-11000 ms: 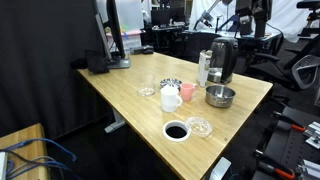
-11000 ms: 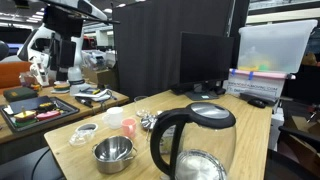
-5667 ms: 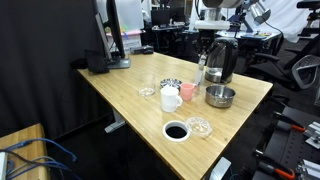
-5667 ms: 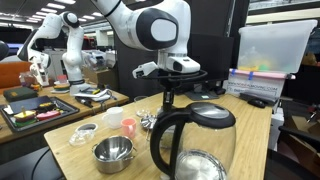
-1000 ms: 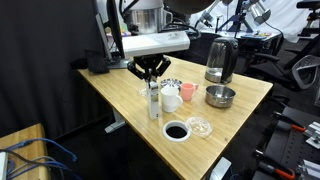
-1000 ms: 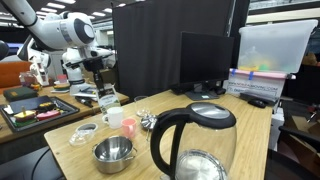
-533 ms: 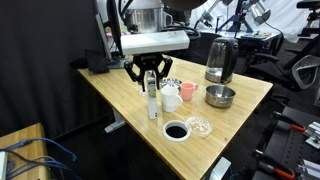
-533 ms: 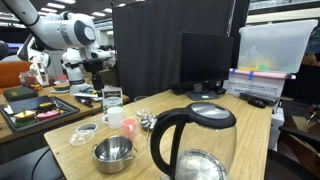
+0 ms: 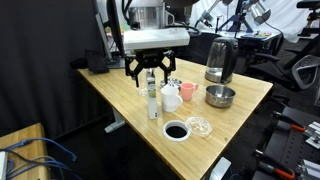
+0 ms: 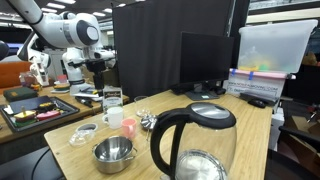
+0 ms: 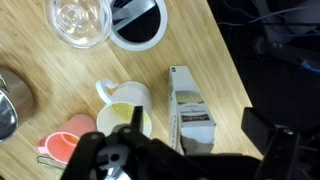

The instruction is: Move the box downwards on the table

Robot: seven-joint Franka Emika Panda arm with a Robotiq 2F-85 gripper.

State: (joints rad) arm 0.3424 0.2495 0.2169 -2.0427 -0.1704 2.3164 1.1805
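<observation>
The box (image 9: 152,101) is a tall, narrow whitish carton standing upright on the wood-grain table (image 9: 115,92), just beside the white mug (image 9: 171,98). It also shows in an exterior view (image 10: 113,98) and from above in the wrist view (image 11: 187,100). My gripper (image 9: 151,72) is open right above the box, with its fingers spread to either side of the top and not touching it. In the wrist view the gripper (image 11: 197,124) straddles the box with a gap on both sides. It also shows in an exterior view (image 10: 99,68).
A pink cup (image 9: 187,92), a steel bowl (image 9: 220,97) and a dark kettle (image 9: 220,60) stand beyond the mug. A round black-centred dish (image 9: 175,131) and a glass dish (image 9: 199,126) lie near the table's front edge. A monitor (image 9: 115,35) stands at the back.
My gripper has opened off the box and risen slightly. The box stays upright where it stands beside the mug.
</observation>
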